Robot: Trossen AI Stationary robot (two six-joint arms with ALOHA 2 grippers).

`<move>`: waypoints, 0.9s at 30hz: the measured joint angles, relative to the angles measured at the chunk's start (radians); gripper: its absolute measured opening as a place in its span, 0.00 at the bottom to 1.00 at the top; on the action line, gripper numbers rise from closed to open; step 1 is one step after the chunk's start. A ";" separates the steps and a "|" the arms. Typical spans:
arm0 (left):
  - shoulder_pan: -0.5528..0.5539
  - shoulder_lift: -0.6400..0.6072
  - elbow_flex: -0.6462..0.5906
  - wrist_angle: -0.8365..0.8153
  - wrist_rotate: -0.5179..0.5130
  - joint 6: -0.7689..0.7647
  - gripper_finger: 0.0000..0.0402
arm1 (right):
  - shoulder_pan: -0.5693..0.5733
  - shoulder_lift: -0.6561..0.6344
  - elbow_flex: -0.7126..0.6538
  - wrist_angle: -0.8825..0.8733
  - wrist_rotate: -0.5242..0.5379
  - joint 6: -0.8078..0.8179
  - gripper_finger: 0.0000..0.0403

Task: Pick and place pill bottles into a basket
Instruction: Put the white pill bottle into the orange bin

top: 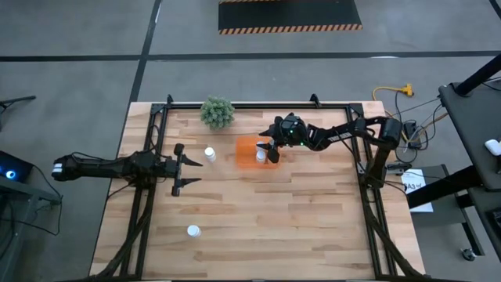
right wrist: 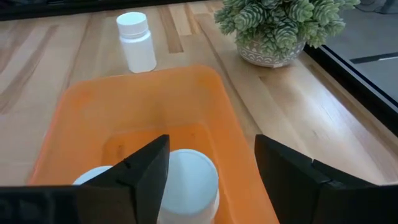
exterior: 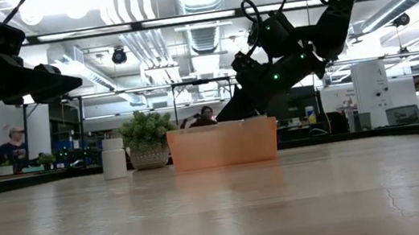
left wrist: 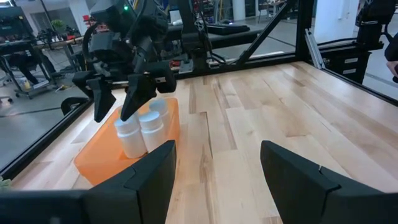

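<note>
The orange basket [top: 247, 153] sits at the table's middle far part. White pill bottles stand upright in it: two side by side [left wrist: 129, 135] [left wrist: 152, 128] and a third behind them [left wrist: 160, 106]. My right gripper [right wrist: 211, 168] hangs open over the basket, its fingers on either side of one bottle's white cap [right wrist: 189, 177]. Another bottle [top: 210, 154] stands on the table just left of the basket, and one [top: 193, 231] stands near the front left. My left gripper [top: 188, 168] waits open at the left, level, with nothing between its fingers. My right gripper slants down from the table's right, over the bottle that stands on the basket floor. One finger [right wrist: 146, 171] shows right beside the cap's edge; whether it touches the cap I cannot tell. The other finger stands apart from it.
A small green potted plant [top: 218, 112] stands beyond the basket's far left corner. Black frame rails [top: 258, 106] run along the table's far edge and both sides. Bare wood stretches across the near and right parts of the table.
</note>
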 joint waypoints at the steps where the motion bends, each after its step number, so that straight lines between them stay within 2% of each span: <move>1: 0.000 0.000 0.000 0.000 0.000 0.000 0.54 | 0.000 0.000 0.000 0.000 0.000 0.000 0.56; 12: 0.000 0.001 0.000 0.000 0.000 0.000 0.54 | 0.002 -0.006 0.017 0.000 -0.005 0.000 0.54; 18: 0.000 0.000 0.000 0.000 0.000 0.000 0.54 | 0.017 -0.008 0.060 0.001 -0.058 0.013 0.54; 27: 0.000 0.000 0.000 0.000 0.000 0.000 0.54 | 0.061 0.010 0.141 -0.001 -0.060 0.012 0.54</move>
